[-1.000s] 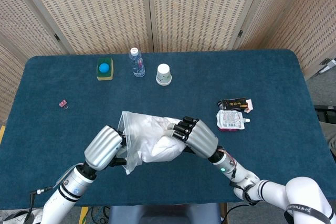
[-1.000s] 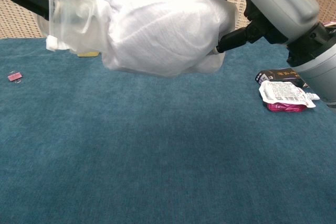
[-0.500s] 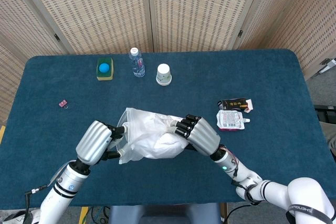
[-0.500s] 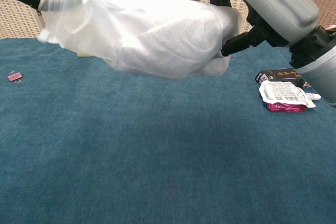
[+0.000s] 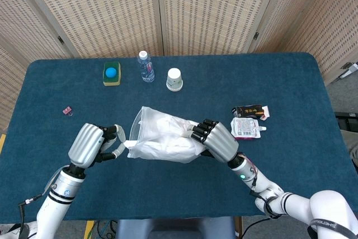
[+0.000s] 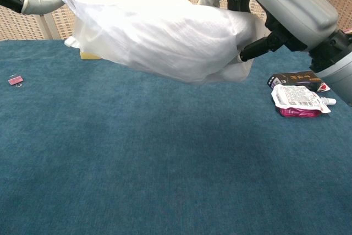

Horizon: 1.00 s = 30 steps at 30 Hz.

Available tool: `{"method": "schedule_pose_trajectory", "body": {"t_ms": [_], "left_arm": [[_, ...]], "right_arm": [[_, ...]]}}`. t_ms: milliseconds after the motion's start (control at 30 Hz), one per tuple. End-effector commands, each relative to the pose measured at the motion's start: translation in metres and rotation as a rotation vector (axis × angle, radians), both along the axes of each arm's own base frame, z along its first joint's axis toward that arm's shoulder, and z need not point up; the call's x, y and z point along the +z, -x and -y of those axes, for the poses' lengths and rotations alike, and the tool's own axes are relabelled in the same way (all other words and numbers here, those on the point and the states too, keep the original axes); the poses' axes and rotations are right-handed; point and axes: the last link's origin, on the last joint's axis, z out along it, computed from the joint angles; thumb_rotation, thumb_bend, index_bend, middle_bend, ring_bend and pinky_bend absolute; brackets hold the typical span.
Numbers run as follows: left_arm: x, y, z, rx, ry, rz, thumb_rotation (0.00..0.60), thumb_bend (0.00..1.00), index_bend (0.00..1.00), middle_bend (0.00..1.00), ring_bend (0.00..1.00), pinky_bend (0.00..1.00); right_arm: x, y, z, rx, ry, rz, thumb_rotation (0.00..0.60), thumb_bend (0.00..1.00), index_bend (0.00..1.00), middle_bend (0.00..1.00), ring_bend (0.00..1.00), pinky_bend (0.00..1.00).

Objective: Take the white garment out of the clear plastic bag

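Garment is partly inside the bag; your left hand pinches its strip, your right hand grips the bundle.

Silver ribbed hands, black fingers, white forearms.

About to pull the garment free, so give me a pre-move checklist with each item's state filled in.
1. Right hand grips the bagged end of the white garment: ok.
2. Left hand holds a white end at the bundle's left: ok.
3. Which layer the left hand holds, garment or clear plastic bag: cannot tell.
4. Bundle lifted off the table: ok.
5. Garment out of the bag: not ok.
6. Pink pouch apart from the bundle: ok.
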Motion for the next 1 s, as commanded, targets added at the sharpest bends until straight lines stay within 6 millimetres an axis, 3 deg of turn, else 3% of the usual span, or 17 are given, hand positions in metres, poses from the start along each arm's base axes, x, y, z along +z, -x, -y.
{"method": "schedule_pose_trajectory", "body": {"t_ms": [33, 200, 633, 767, 1000], "left_arm": [[0.0, 0.006, -0.001, 0.017, -0.006, -0.009, 0.6, 0.5, 0.81, 1.0, 0.9, 0.96], [0.0, 0.015, -0.003, 0.044, -0.01, -0.01, 0.6, 0.5, 0.81, 1.0, 0.9, 0.96], [0.004, 0.03, -0.006, 0.094, -0.036, -0.014, 0.6, 0.5, 0.81, 1.0, 0.9, 0.96], [0.004, 0.034, -0.006, 0.102, -0.036, -0.021, 0.6, 0.5, 0.81, 1.0, 0.9, 0.96], [0.003, 0.036, -0.006, 0.105, -0.038, -0.037, 0.6, 0.5, 0.81, 1.0, 0.9, 0.96]], "right_arm": [[0.0, 0.004, 0.001, -0.02, -0.006, -0.016, 0.6, 0.52, 0.72, 0.69, 0.65, 0.71], [-0.001, 0.008, 0.005, -0.052, -0.021, -0.045, 0.6, 0.32, 0.66, 0.62, 0.59, 0.71], [0.002, 0.027, 0.011, -0.13, -0.037, -0.148, 0.6, 0.2, 0.55, 0.53, 0.5, 0.71], [0.003, 0.034, 0.014, -0.179, -0.07, -0.185, 0.6, 0.03, 0.43, 0.42, 0.42, 0.69], [0.003, 0.04, 0.019, -0.258, -0.113, -0.249, 0.6, 0.0, 0.24, 0.27, 0.29, 0.58]]}}
